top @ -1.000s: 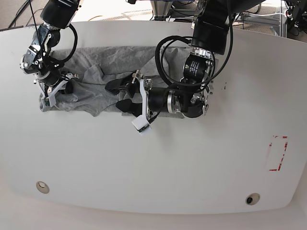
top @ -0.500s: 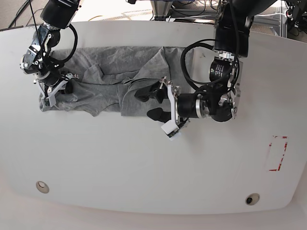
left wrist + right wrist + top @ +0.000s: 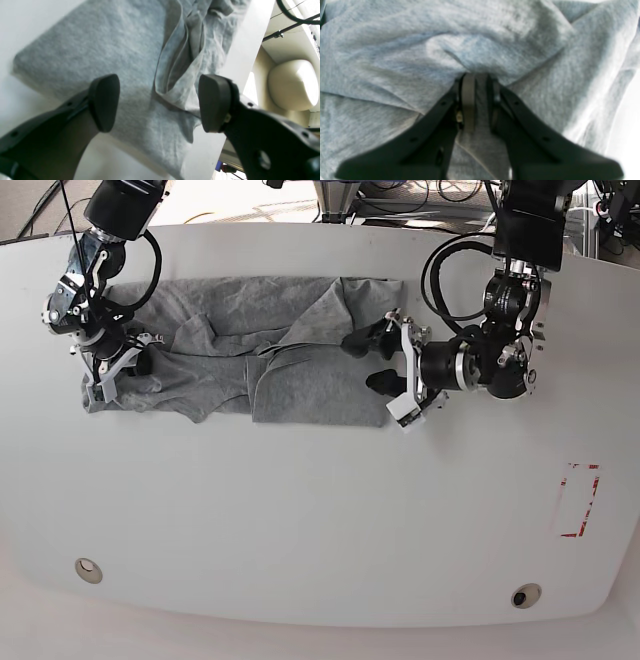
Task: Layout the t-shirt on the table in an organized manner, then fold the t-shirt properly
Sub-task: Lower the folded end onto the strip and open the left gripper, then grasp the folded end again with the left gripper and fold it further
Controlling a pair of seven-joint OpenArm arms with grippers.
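Note:
The grey t-shirt (image 3: 250,310) lies spread and wrinkled across the back of the white table (image 3: 320,510). My right gripper (image 3: 142,360) is at the shirt's left end. In the right wrist view this gripper (image 3: 477,82) is shut on a raised fold of the t-shirt (image 3: 420,50). My left gripper (image 3: 366,362) hovers at the shirt's right edge. It is open in the left wrist view, where the left gripper (image 3: 160,102) holds nothing and the t-shirt (image 3: 100,45) lies flat below it with a creased hem. No lettering shows.
A red dashed rectangle (image 3: 578,500) marks the table at the right. Two round grommets (image 3: 88,569) (image 3: 525,594) sit near the front edge. Cables and stands crowd the space behind the table's far edge.
My left arm has swung to the right, from the shirt's middle to its right edge, with its gripper still open. The shirt's lower right panel now lies uncovered. The right arm has not moved.

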